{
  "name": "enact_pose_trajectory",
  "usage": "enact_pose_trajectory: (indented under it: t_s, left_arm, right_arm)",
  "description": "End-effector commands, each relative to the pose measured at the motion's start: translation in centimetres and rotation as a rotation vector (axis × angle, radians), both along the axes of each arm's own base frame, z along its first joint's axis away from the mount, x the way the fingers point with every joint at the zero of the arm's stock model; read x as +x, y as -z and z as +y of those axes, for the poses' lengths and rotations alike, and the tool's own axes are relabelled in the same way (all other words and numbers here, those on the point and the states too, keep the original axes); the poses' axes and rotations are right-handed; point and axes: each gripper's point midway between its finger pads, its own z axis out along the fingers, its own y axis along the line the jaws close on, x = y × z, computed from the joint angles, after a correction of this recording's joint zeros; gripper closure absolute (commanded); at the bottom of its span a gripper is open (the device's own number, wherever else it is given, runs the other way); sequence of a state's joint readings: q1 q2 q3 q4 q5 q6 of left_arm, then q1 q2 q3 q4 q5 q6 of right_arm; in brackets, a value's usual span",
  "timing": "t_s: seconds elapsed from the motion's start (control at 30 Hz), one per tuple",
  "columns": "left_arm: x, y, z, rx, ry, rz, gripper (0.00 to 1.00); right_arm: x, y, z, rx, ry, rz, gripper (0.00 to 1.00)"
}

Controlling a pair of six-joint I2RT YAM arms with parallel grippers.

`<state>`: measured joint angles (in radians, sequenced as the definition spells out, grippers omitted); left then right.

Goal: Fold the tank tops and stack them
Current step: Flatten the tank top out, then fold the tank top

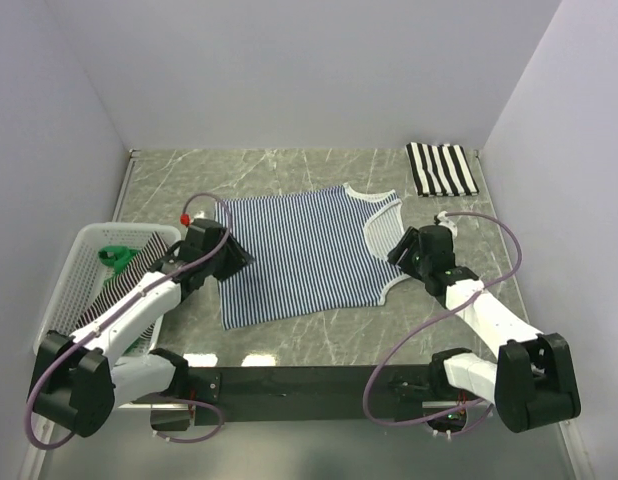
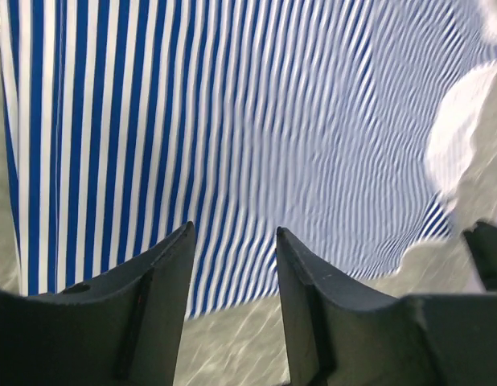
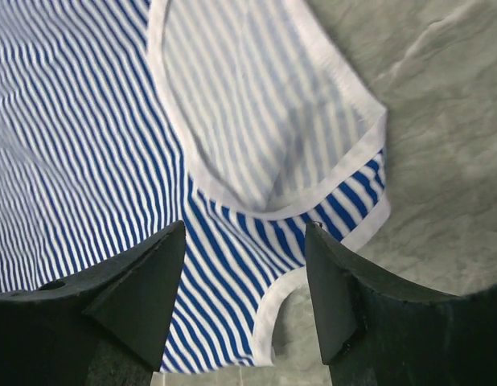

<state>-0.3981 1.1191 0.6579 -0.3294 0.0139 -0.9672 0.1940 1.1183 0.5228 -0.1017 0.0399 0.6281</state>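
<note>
Both jaws stand open and empty: my left gripper [image 1: 235, 258] hangs over the hem edge of the navy-and-white tank top [image 1: 304, 255], and my right gripper [image 1: 398, 250] over its white-trimmed strap end. The garment lies flat mid-table, a folded black-and-white tank top [image 1: 441, 168] sits at the far right corner, and more striped cloth is in the basket [image 1: 77, 245] on the left. Risk noted: a jaw biting only the upper layer, or a finger slipping through the armhole, would part the layers and skew the fold, while uneven lift between arms would bunch the thin cloth.
</note>
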Motion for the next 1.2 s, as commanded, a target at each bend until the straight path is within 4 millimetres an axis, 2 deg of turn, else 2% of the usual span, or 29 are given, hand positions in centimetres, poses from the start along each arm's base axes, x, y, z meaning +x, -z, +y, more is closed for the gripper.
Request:
enact_pose_trajectory:
  t_s: [0.0, 0.13, 0.17, 0.23, 0.27, 0.3, 0.33, 0.37, 0.4, 0.43, 0.47, 0.5, 0.53, 0.57, 0.6, 0.67, 0.7, 0.73, 0.77, 0.87, 0.9, 0.97, 1.0, 1.03, 1.07, 1.17]
  left_arm:
    - [1.8, -2.2, 1.6, 0.061, -0.108, -0.050, 0.50]
    - [3.7, -2.5, 2.0, 0.101, -0.137, -0.057, 0.52]
    - [5.0, -3.6, 1.7, 0.089, -0.146, -0.084, 0.52]
    - [6.8, -3.3, 1.3, 0.089, -0.143, -0.075, 0.54]
    - [8.8, -4.8, 1.3, 0.070, -0.161, -0.111, 0.55]
    - [9.9, -3.7, 1.3, 0.081, -0.163, -0.086, 0.56]
    - [11.0, -3.7, 1.4, 0.082, -0.170, -0.085, 0.57]
    - [13.2, -3.8, 1.8, 0.086, -0.196, -0.083, 0.58]
    - [14.3, -3.7, 2.2, 0.094, -0.209, -0.085, 0.59]
    - [15.4, -3.6, 2.7, 0.104, -0.236, -0.077, 0.61]
    - [17.3, -5.0, 3.2, 0.092, -0.264, -0.101, 0.62]
    - [18.2, -3.2, 3.5, 0.114, -0.272, -0.060, 0.64]
    - [19.0, -3.0, 3.9, 0.123, -0.288, -0.055, 0.66]
    - [20.5, -4.0, 4.4, 0.123, -0.313, -0.075, 0.67]
    - [21.1, -2.2, 4.6, 0.140, -0.315, -0.037, 0.68]
    - [23.0, -1.5, 5.1, 0.142, -0.327, -0.019, 0.73]
    - [23.3, -1.0, 5.4, 0.148, -0.326, -0.006, 0.76]
    - [23.8, -0.8, 5.4, 0.145, -0.323, -0.001, 0.78]
    - [24.5, -0.3, 5.7, 0.149, -0.324, 0.007, 0.80]
    - [25.1, 0.6, 6.2, 0.153, -0.327, 0.021, 0.89]
    - [25.2, 0.8, 6.2, 0.148, -0.324, 0.025, 0.91]
    - [25.5, 1.2, 6.5, 0.145, -0.323, 0.036, 0.97]
    - [25.7, 1.4, 6.6, 0.156, -0.322, 0.038, 0.98]
    - [25.7, 1.6, 6.7, 0.163, -0.324, 0.044, 0.98]
    - [26.0, 1.8, 6.9, 0.167, -0.326, 0.047, 0.98]
    - [26.2, 2.6, 7.3, 0.174, -0.328, 0.070, 0.98]
  right_arm:
    - [1.0, -0.8, -1.5, -0.036, 0.100, -0.042, 0.32]
    - [2.0, -0.8, -2.8, -0.072, 0.156, -0.026, 0.34]
    - [2.3, -1.1, -3.2, -0.073, 0.165, -0.029, 0.35]
    - [3.6, -1.9, -3.7, -0.071, 0.182, -0.044, 0.36]
    - [4.2, -2.5, -3.9, -0.071, 0.184, -0.058, 0.36]
    - [5.8, -3.7, -3.9, -0.065, 0.184, -0.079, 0.38]
    - [6.7, -4.3, -3.9, -0.067, 0.183, -0.085, 0.38]
    - [7.4, -4.7, -3.9, -0.078, 0.173, -0.076, 0.39]
    - [9.7, -5.8, -3.5, -0.074, 0.160, -0.080, 0.41]
    - [10.6, -5.9, -3.4, -0.076, 0.152, -0.063, 0.43]
    - [11.6, -6.1, -3.1, -0.080, 0.135, -0.057, 0.44]
    - [13.9, -6.4, -3.1, -0.080, 0.134, -0.053, 0.47]
    - [14.8, -6.3, -3.0, -0.083, 0.128, -0.044, 0.48]
    - [15.5, -6.1, -3.1, -0.091, 0.118, -0.021, 0.49]
    - [17.5, -6.1, -2.9, -0.092, 0.112, -0.018, 0.50]
    - [19.0, -5.8, -2.0, -0.087, 0.058, 0.006, 0.50]
    - [20.9, -5.9, -1.7, -0.087, 0.044, 0.006, 0.50]
    - [21.4, -5.7, -0.7, -0.063, -0.003, 0.020, 0.50]
    - [22.8, -5.6, 0.2, -0.058, -0.058, 0.022, 0.53]
    - [24.1, -5.4, 3.7, -0.030, -0.197, 0.007, 0.56]
    - [25.3, -5.2, 4.6, -0.038, -0.220, 0.000, 0.56]
    - [25.6, -4.2, 6.4, -0.073, -0.279, 0.036, 0.56]
    - [26.7, -3.7, 7.3, -0.079, -0.298, 0.036, 0.56]
    - [26.6, -3.1, 7.9, -0.087, -0.315, 0.062, 0.56]
    - [27.4, -2.8, 9.1, -0.094, -0.344, 0.051, 0.56]
    - [28.0, -1.7, 10.8, -0.101, -0.384, 0.062, 0.55]
